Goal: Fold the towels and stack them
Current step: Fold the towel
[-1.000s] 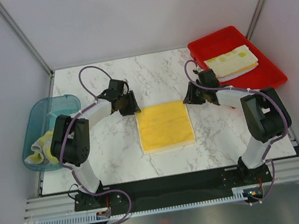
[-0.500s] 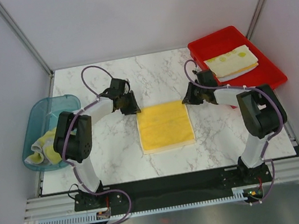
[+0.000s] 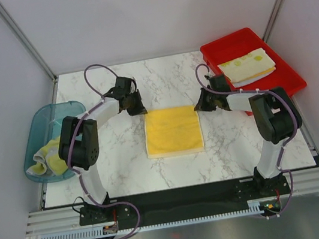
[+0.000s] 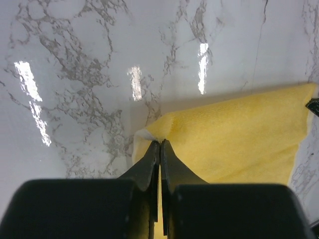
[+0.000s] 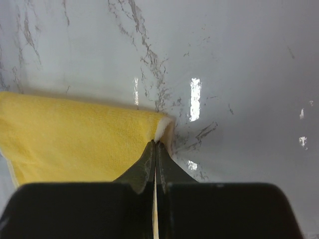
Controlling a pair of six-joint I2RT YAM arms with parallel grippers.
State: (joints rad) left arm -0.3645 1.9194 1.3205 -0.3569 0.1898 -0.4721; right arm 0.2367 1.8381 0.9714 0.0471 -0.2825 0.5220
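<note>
A yellow towel (image 3: 173, 130) lies flat in the middle of the marble table. My left gripper (image 3: 141, 110) is shut on its far left corner; in the left wrist view the black fingers (image 4: 149, 164) pinch the raised corner of that yellow towel (image 4: 239, 134). At the far right corner my right gripper (image 3: 196, 107) is shut on the cloth, and the right wrist view shows that yellow towel (image 5: 75, 139) puckered at the fingertips (image 5: 155, 145). A folded white towel with yellow-green print (image 3: 247, 65) rests in the red tray (image 3: 280, 79). Crumpled towels (image 3: 47, 157) sit in the teal tub (image 3: 43, 119).
The red tray stands at the back right corner and the teal tub at the left edge of the table. Grey walls close in both sides and the back. Both arm bases (image 3: 95, 211) are bolted at the near edge.
Both grippers have closed on the towel's far corners. The far edge has been drawn slightly toward the back, and the towel now looks a little narrower and shifted left.
</note>
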